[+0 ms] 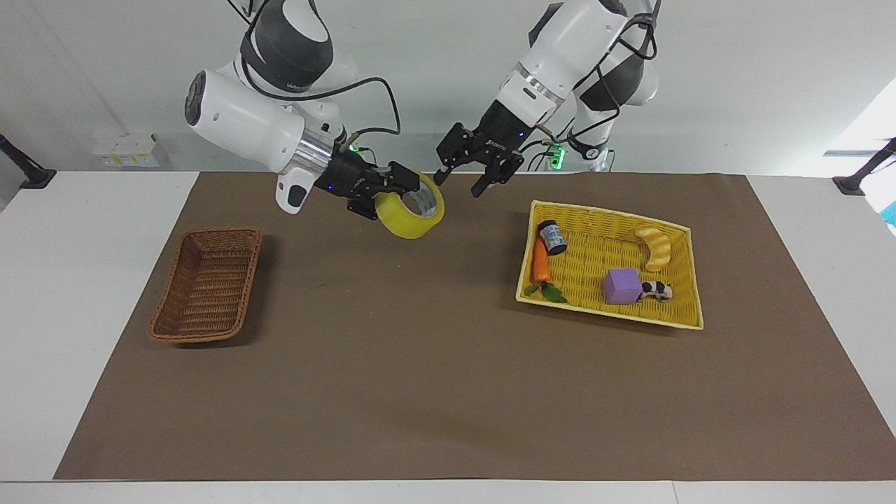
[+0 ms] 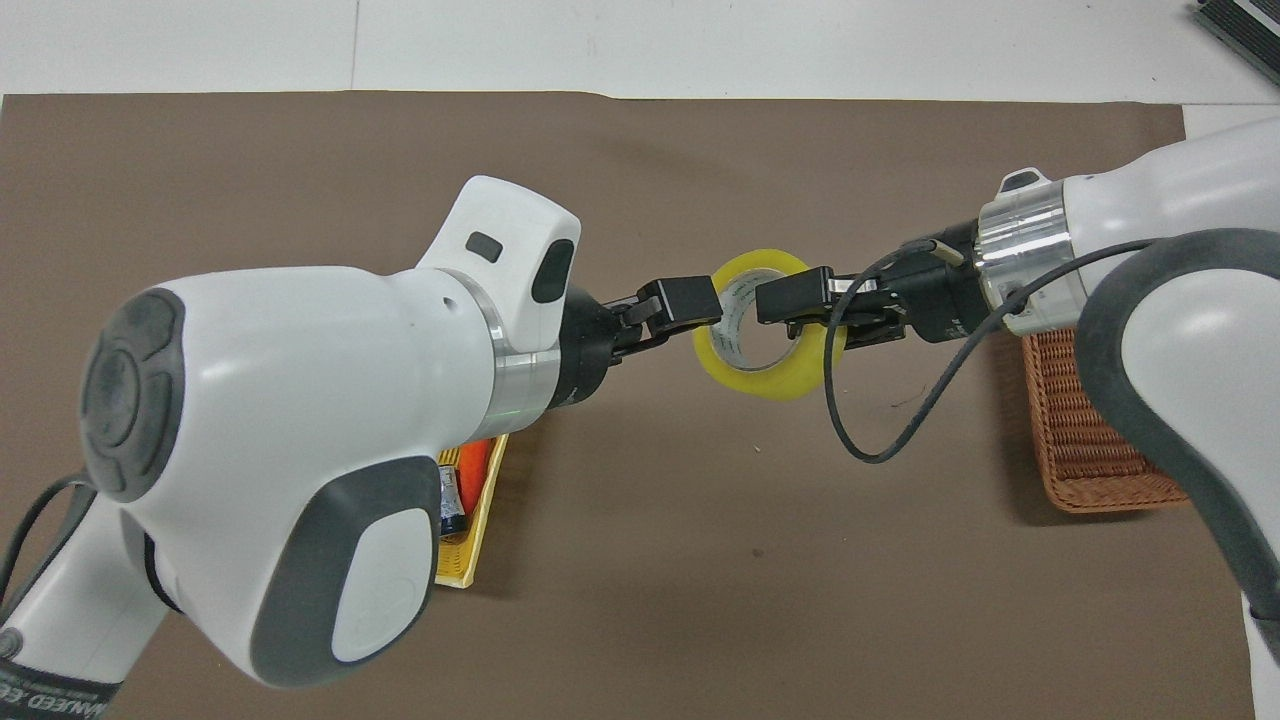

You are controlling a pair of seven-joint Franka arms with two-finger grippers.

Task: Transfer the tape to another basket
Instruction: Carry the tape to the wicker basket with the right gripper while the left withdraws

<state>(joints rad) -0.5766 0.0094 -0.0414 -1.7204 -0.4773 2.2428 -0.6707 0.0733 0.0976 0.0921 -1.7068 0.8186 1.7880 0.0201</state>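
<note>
The yellow tape [image 1: 404, 220] hangs in the air over the brown mat, gripped by my right gripper [image 1: 392, 196], which is shut on the ring's wall. In the overhead view the tape [image 2: 770, 375] sits between both hands, with the right gripper [image 2: 792, 300] on it. My left gripper [image 1: 460, 180] is open and empty, raised just beside the tape toward the left arm's end; it also shows in the overhead view [image 2: 690, 300]. The dark-brown wicker basket [image 1: 168, 294] stands at the right arm's end of the table and holds nothing; it also shows in the overhead view [image 2: 1100, 495].
A flat yellow woven tray [image 1: 595, 215] lies toward the left arm's end. It holds a carrot [image 1: 540, 262], a small can [image 1: 553, 236], a purple block [image 1: 621, 285], a croissant toy [image 1: 656, 246] and a small cow figure [image 1: 658, 290].
</note>
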